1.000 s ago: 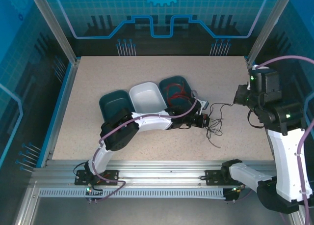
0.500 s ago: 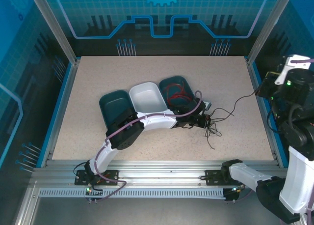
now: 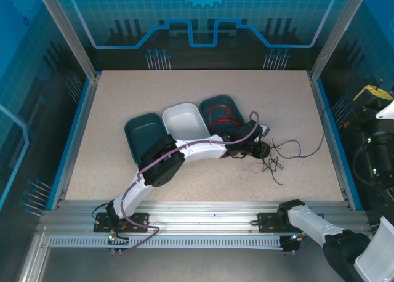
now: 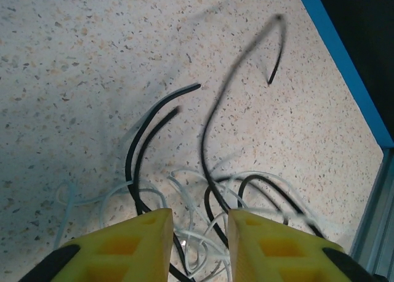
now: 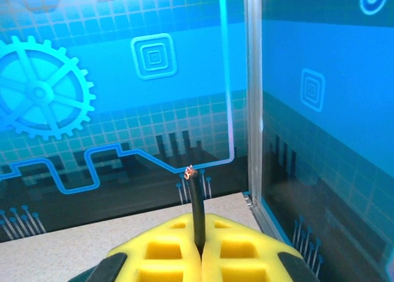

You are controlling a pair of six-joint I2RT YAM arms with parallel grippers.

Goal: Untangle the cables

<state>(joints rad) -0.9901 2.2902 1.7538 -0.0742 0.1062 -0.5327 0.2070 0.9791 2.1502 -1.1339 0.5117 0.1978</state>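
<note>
Because the left gripper (image 3: 261,150) hovers just over the loose tangle of cables (image 3: 273,160), which lies on the table (image 3: 184,189) just right of the row of 3 trays (image 3: 184,107), the top external view hides the crossings beneath it. 1 black cable (image 3: 320,141) arcs from the tangle toward the right edge, where the right arm (image 3: 377,153) stands well off the table; the line is too thin to trace all the way. Red cables (image 3: 219,116) lie in the rightmost tray, near the tangle. Assessed risk: a hard pull could sweep the heap sideways or off the table edge. In the left wrist view, the left gripper's jaws stand parted with nothing pinched between them, above whitish and black loops. Assessed risk: with the heap unrestrained, tension on the black cable would drag the whole bundle or tighten a knot rather than free 1 strand. 1 black strand is blurred, and the yellow fingers (image 4: 138,245) cut off the lower loops, so which wire passes over which cannot be read. In the right wrist view, the right gripper (image 5: 198,226) is clamped on the black cable, with a short stub and a bare copper tip standing above the pads. Assessed risk: a grip this close to the end may slip under load. The cable's run below the pads is hidden by the fingers.
</note>
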